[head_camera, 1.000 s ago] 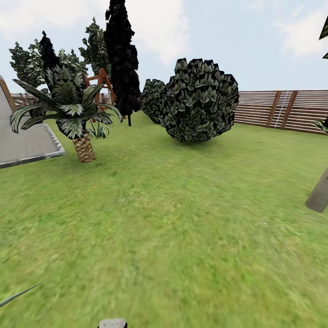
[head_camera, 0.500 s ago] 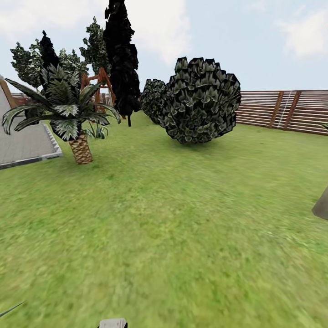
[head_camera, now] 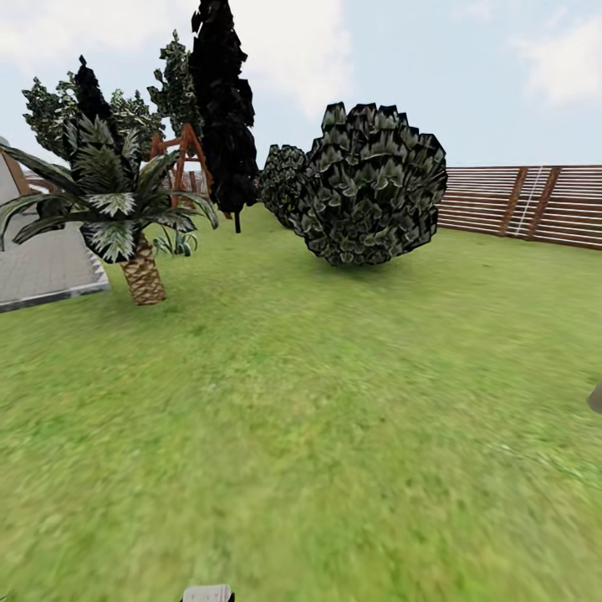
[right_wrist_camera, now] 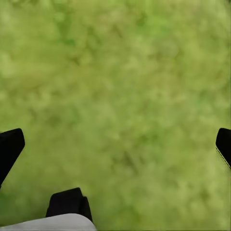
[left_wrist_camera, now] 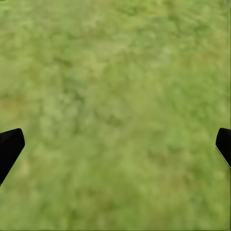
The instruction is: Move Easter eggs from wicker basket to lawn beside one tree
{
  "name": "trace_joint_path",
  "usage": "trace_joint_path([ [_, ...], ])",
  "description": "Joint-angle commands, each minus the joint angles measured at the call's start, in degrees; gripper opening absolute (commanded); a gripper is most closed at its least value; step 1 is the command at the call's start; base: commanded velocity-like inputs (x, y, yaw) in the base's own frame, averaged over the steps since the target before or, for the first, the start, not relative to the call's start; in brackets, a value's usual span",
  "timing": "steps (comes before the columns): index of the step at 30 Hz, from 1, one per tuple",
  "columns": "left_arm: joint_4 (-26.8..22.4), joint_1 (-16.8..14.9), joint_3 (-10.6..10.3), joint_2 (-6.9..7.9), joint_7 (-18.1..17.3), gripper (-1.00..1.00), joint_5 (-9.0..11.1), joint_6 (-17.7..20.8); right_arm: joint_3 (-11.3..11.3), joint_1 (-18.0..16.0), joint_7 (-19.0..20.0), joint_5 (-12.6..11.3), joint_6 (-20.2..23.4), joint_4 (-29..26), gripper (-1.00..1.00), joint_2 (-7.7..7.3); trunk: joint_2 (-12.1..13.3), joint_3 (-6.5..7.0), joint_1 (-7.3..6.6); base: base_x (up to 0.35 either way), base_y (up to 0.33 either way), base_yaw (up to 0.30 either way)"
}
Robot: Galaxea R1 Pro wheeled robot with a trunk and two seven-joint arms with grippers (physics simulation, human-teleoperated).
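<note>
The lawn (head_camera: pixel 318 418) spreads across the head view as mottled green grass. A sliver of pale grey-tan tree trunk (head_camera: pixel 595 399) pokes in at the right edge. The Easter eggs and the wicker basket are out of view. In the left wrist view my left gripper (left_wrist_camera: pixel 115 147) is open over bare grass (left_wrist_camera: pixel 115 96), its dark fingertips (left_wrist_camera: pixel 9 147) far apart with nothing between them. My right gripper (right_wrist_camera: pixel 115 147) is also open over grass (right_wrist_camera: pixel 125 86), its fingertips (right_wrist_camera: pixel 9 147) spread wide and holding nothing.
A short scaly-trunked palm (head_camera: pixel 140 276) stands at the left beside a grey paved patio (head_camera: pixel 42 267). A big dark round bush (head_camera: pixel 372 196) and a tall dark tree (head_camera: pixel 224 109) stand ahead. A slatted wooden fence (head_camera: pixel 527 205) runs along the right.
The whole picture has shifted: the palm slid left and the pale trunk slid down and almost out at the right edge, so the camera has moved forward. The grippers look unchanged.
</note>
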Motion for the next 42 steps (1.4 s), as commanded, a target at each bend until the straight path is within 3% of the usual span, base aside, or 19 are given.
trace_joint_path([
  [1, 0.1, 0.0, 0.0, -0.03, 0.1, 1.00, 0.1, -0.2, -0.1, 0.0, 0.0, 0.0, -0.2, 0.1, 1.00, 0.01, 0.0, -0.05, 0.03, 0.302, -0.106, 0.000],
  [36, 0.2, 0.0, -0.1, -0.05, 0.1, 1.00, 0.0, -0.2, -0.1, 0.0, 0.0, -0.3, -0.2, 0.0, 1.00, 0.01, 0.0, -0.05, 0.03, 0.302, -0.106, 0.000],
  [42, 0.2, 0.0, 0.0, -0.05, 0.1, 1.00, 0.0, -0.2, -0.1, 0.0, 0.0, -0.3, -0.1, 0.0, 1.00, 0.01, 0.0, -0.05, 0.03, 0.302, -0.106, 0.174],
])
